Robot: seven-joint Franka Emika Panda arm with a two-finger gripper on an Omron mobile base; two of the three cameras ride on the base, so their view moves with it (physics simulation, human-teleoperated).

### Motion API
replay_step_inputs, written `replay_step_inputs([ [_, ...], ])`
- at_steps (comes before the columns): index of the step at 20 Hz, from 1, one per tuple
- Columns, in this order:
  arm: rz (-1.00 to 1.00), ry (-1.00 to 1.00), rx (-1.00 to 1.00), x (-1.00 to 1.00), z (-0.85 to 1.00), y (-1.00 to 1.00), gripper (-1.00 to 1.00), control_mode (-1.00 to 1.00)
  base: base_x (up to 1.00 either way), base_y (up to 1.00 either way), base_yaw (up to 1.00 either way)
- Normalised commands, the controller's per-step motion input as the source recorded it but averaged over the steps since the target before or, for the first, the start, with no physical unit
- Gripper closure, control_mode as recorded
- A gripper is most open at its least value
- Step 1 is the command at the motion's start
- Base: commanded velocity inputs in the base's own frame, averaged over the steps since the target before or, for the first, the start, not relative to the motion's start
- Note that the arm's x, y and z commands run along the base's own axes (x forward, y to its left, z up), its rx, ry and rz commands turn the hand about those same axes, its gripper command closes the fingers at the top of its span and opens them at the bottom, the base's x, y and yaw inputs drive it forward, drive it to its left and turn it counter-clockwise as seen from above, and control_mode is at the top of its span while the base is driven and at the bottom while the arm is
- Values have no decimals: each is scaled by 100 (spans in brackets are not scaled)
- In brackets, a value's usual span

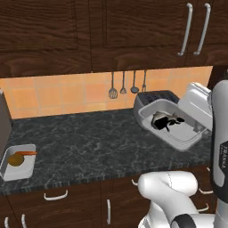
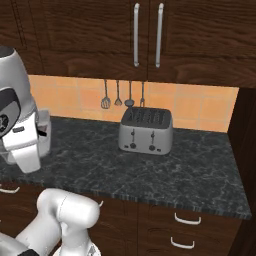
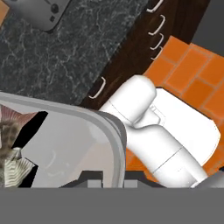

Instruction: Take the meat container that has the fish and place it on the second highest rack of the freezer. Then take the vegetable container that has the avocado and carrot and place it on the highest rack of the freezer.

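A: Left base view, from the left: what sits on the counter (image 1: 89, 138)?

B: A small vegetable container (image 1: 18, 161) with the avocado (image 1: 16, 160) and carrot (image 1: 27, 153) near the front edge. Further right, the meat container (image 1: 176, 122) is lifted and tilted above the counter, the fish (image 1: 165, 120) inside, a toaster (image 1: 153, 96) behind it.

A: And the gripper (image 3: 106, 178)?

B: Hand view shows its jaws pinched narrow on the meat container's rim.

Dark marbled surface (image 2: 165, 175) ran below an orange tiled backsplash (image 2: 200, 107). Silver toaster (image 2: 146, 131) stood at the wall; four utensils (image 2: 123, 95) hung at its 11 o'clock. Dark wood cabinets (image 2: 90, 35) above.
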Motion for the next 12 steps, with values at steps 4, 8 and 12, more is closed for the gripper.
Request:
replay_step_inputs([
  [4, 0, 0, 0, -44, -12, 0, 100, 100, -21, 0, -1],
  [8, 0, 0, 0, 0, 0, 0, 100, 100, -100, 0, -28],
  [12, 0, 0, 0, 0, 0, 0, 100, 100, -73, 0, -79],
])
